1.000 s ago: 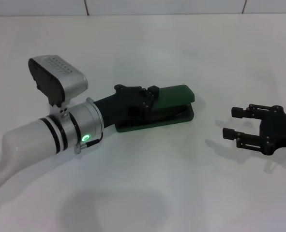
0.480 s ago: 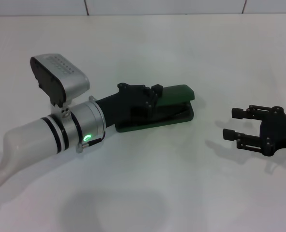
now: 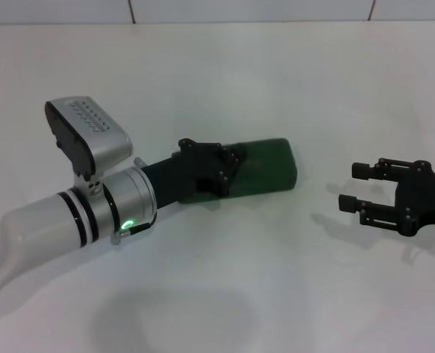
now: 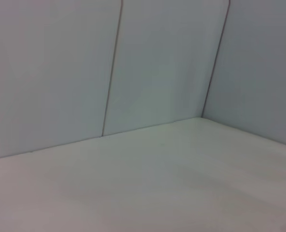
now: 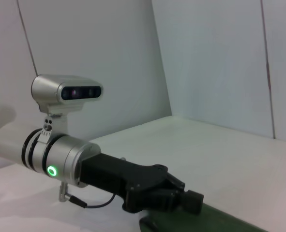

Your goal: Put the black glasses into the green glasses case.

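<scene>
The green glasses case point(image 3: 270, 168) lies on the white table point(image 3: 224, 279) at centre with its lid down. My left gripper point(image 3: 228, 165) rests on top of the lid at the case's left end. In the right wrist view the left gripper point(image 5: 188, 200) sits on the case's dark green top point(image 5: 215, 221). The black glasses are hidden. My right gripper point(image 3: 351, 186) is open and empty, low over the table well to the right of the case, pointing toward it.
The table's back edge meets a pale panelled wall point(image 3: 246, 10). The left wrist view shows only bare table point(image 4: 147, 183) and wall panels point(image 4: 157, 63).
The case's lid, propped ajar before, has come down flat. My left gripper has moved a little at the same height. The right arm has not moved.
</scene>
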You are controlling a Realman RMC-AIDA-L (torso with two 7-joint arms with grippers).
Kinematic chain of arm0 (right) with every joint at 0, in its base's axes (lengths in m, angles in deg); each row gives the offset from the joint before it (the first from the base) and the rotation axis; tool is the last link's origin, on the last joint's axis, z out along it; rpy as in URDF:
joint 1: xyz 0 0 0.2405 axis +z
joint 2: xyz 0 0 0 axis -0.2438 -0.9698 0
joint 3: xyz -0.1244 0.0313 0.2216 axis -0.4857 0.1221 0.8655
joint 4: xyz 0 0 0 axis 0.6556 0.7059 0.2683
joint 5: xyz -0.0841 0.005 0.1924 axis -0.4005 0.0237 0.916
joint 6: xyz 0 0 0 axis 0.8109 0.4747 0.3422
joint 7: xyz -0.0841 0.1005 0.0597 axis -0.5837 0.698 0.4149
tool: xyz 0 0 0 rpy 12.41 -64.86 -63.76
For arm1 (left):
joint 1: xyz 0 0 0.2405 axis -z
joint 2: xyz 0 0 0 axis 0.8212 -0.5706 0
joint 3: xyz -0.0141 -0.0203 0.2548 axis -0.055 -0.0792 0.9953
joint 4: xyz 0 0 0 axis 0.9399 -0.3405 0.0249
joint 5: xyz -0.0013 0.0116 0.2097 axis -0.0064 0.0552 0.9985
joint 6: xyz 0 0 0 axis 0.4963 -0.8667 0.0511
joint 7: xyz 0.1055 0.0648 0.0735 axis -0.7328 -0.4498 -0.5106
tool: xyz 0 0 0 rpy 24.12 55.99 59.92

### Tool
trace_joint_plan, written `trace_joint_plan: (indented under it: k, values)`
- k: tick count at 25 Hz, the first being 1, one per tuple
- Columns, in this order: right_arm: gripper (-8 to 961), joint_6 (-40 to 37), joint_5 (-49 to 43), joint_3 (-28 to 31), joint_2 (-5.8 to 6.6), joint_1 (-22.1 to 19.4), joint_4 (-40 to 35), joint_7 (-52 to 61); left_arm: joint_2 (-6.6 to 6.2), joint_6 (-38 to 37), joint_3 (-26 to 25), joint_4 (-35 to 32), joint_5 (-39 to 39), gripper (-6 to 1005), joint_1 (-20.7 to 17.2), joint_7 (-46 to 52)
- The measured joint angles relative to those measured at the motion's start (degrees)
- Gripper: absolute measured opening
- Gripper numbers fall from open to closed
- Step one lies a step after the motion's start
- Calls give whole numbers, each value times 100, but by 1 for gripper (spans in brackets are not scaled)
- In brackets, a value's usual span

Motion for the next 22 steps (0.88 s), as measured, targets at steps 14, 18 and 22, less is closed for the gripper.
trace_joint_plan:
  k: [14,18,22]
  values:
    - [620,-41,34,0,17,-17,0,2,-62,-399,-147,-45,-190,55,113,297]
    - [620,-37,34,0,27,-16,-17,1,-135,-295,-524,67,85,56,268,642]
    - [620,-8,35,12,27,12,-19,-22,-183,-213,-1085,133,398,56,316,770]
